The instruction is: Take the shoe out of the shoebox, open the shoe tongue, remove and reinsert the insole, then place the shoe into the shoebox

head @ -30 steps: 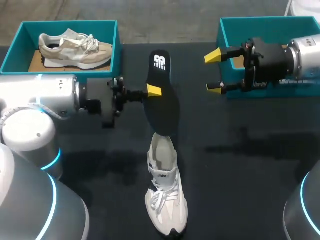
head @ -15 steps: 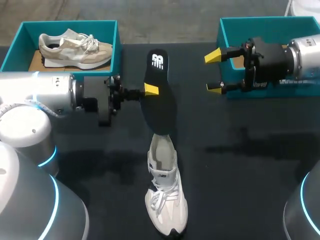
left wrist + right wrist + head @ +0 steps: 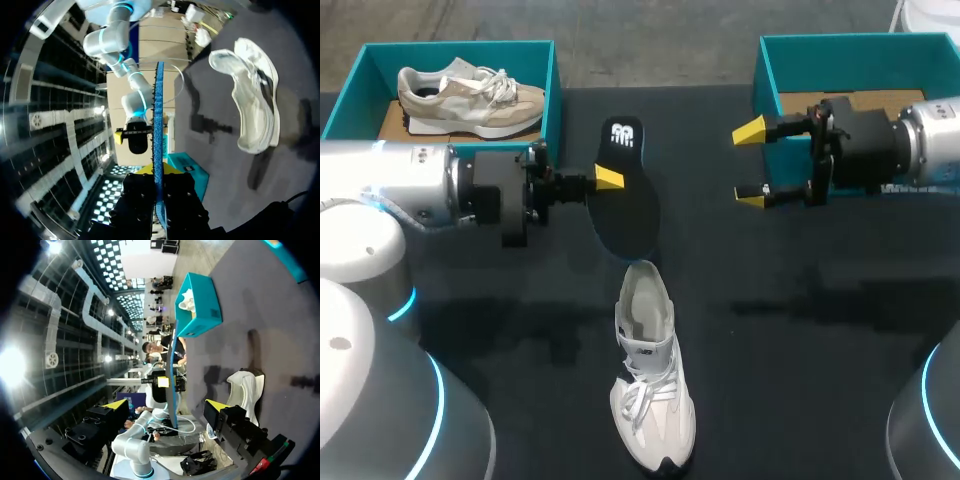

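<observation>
Mid-table, with insole [image 3: 625,195] in left hand [image 3: 609,181], just behind shoe [image 3: 648,385]. Back left, second shoe [image 3: 470,100] in left box [image 3: 552,95]. Right hand [image 3: 750,164] before right box [image 3: 765,62].

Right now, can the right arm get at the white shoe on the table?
Probably yes. The right gripper is open and empty, with bare table between it and the white shoe. The insole, held by the left gripper, sits beyond the shoe's heel, off that path.

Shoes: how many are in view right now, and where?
2. A beige shoe lies in the left shoebox; a white shoe sits on the table. The right arm hides part of the right shoebox.
</observation>
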`<state>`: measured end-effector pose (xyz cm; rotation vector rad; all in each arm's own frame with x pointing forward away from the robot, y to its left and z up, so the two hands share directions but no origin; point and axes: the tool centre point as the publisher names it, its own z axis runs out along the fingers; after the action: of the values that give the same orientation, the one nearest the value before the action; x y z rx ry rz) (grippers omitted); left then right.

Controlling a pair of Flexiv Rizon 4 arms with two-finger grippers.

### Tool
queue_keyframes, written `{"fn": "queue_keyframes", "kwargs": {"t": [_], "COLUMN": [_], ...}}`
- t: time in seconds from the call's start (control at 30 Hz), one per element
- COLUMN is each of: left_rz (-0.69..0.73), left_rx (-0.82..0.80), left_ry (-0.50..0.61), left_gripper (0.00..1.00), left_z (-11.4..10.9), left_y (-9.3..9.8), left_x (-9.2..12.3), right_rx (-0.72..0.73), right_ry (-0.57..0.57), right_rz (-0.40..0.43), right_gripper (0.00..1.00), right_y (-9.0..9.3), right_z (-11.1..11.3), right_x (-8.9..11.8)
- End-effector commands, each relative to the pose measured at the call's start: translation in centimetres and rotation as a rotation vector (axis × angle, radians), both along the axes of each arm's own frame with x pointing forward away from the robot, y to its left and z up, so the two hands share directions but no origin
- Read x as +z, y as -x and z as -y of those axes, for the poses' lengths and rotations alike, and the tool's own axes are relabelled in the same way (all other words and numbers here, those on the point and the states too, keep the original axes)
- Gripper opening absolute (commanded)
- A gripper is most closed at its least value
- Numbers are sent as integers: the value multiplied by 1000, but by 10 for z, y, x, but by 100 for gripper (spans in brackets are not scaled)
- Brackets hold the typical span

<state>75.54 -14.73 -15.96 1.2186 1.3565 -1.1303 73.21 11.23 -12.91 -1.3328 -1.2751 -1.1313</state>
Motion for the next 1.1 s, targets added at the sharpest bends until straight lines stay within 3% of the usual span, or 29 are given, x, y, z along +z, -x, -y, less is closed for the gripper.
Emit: {"fn": "queue_keyframes", "kwargs": {"t": [0.03, 0.27, 0.6, 0.73, 1.1], "left_rz": [-185, -548, -1004, -1310, -1310], "left_rx": [-39, -93, -231, -307, -307], "left_ry": [-55, -65, -42, -18, -18], "left_gripper": [0, 0, 0, 0, 0], "left_z": [-14, -24, -15, -14, -14], "left_y": [-6, -8, -2, -3, -3], "left_x": [11, 21, 21, 23, 23], "right_rx": [-25, -25, -25, -25, -25], "right_ry": [5, 5, 5, 5, 5], "right_rz": [1, 1, 1, 1, 1], "right_gripper": [100, 100, 100, 100, 100], "right_y": [9, 9, 9, 9, 9], "right_z": [2, 2, 2, 2, 2], "right_x": [-1, -1, -1, -1, -1]}}
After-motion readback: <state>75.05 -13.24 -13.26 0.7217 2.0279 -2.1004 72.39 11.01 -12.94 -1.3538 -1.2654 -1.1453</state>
